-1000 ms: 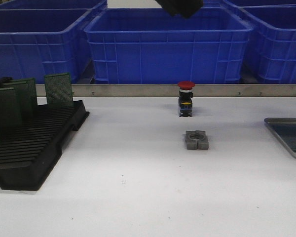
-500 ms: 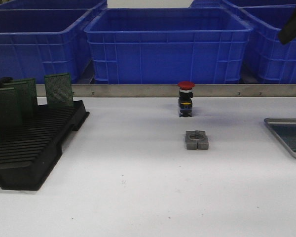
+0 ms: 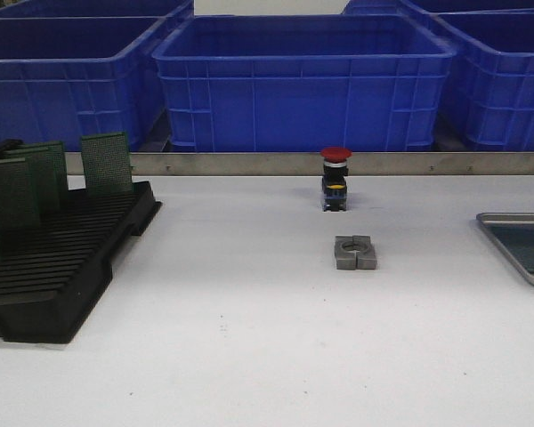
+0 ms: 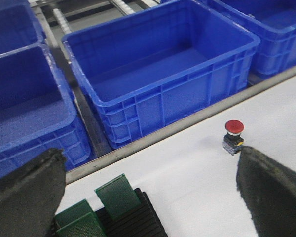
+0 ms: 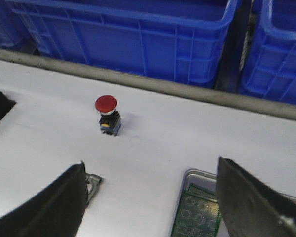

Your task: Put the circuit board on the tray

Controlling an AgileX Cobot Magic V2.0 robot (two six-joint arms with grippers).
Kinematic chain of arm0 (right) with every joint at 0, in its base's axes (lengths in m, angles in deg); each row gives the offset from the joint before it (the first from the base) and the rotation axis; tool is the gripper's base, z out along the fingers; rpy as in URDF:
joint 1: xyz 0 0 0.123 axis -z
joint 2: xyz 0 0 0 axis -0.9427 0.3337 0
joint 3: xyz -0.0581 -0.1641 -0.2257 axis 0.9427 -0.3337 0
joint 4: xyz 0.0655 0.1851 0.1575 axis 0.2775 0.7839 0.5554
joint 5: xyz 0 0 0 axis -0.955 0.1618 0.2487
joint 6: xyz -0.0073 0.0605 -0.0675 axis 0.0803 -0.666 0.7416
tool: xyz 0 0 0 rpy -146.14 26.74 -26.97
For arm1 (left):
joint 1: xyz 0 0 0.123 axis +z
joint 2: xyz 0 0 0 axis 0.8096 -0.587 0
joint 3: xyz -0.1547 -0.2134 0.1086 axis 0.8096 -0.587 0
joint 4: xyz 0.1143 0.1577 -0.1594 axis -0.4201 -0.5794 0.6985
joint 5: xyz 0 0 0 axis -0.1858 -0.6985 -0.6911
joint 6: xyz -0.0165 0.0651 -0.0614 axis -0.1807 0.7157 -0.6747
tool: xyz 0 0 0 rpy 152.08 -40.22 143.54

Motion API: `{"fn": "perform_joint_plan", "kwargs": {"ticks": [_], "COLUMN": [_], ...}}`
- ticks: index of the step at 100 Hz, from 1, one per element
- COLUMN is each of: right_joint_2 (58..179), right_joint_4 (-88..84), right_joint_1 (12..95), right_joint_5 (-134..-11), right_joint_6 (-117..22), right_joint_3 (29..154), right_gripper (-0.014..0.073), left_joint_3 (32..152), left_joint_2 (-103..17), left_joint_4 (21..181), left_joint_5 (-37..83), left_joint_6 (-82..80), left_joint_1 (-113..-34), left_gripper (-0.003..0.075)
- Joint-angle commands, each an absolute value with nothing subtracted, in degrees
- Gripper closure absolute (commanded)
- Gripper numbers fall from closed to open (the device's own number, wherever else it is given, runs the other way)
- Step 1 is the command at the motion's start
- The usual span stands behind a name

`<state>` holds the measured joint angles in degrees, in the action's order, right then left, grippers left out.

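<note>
Both tools spread wide, nothing between the fingers of either.

Left tool: hangs high above the rack end of the desk. The black slotted rack sits directly below and between its fingers. Green circuit boards stand upright on edge in the slots, several in a row, faces parallel. From this tool the nearest board lies straight down and slightly toward the left finger side. In the left wrist view the boards' long edges run along the slots, from one finger toward the other.

Right tool: hovers over the grey tray at the far right of the desk. One green circuit board already lies flat on the tray floor, just below and between the fingers, nearer the right finger. Only part of it shows; the bottom of the view cuts it off.

Also on the desk: red-capped push button beyond both tools, and a small grey metal block close to the right tool's left finger. Blue bins behind the desk rail.

Judgement: one board looks delivered. If more are due, the left arm is much the nearer to the rack; a straight descent onto a board's top edge is the relation that matters. Whether the fingers span a board's thin faces cannot be told.
</note>
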<state>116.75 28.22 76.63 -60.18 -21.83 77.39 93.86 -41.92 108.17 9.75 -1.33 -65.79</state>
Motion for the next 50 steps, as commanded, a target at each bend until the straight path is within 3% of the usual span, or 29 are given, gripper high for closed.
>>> {"fn": "perform_joint_plan", "kwargs": {"ticks": [1,23,50], "right_joint_2": [109.59,94.01,79.65], "right_joint_4": [29.87,30.81,32.6], "right_joint_1": [76.44,76.44,76.49], "right_joint_5": [-66.62,-73.99,-80.23], "right_joint_6": [-19.15,-18.16,-18.16], "right_joint_3": [75.77,65.51,55.66], "right_gripper": [0.0033,0.0033,0.0033], "left_joint_3": [88.81,72.83,64.59], "left_joint_2": [-36.14,-23.14,-11.63], "left_joint_4": [111.24,111.24,110.84], "left_joint_5": [17.89,26.59,29.15], "left_joint_6": [-2.19,-2.19,-2.19], "left_joint_1": [-65.15,-65.15,-65.15], "left_gripper": [0.0071,0.0072,0.0095]}}
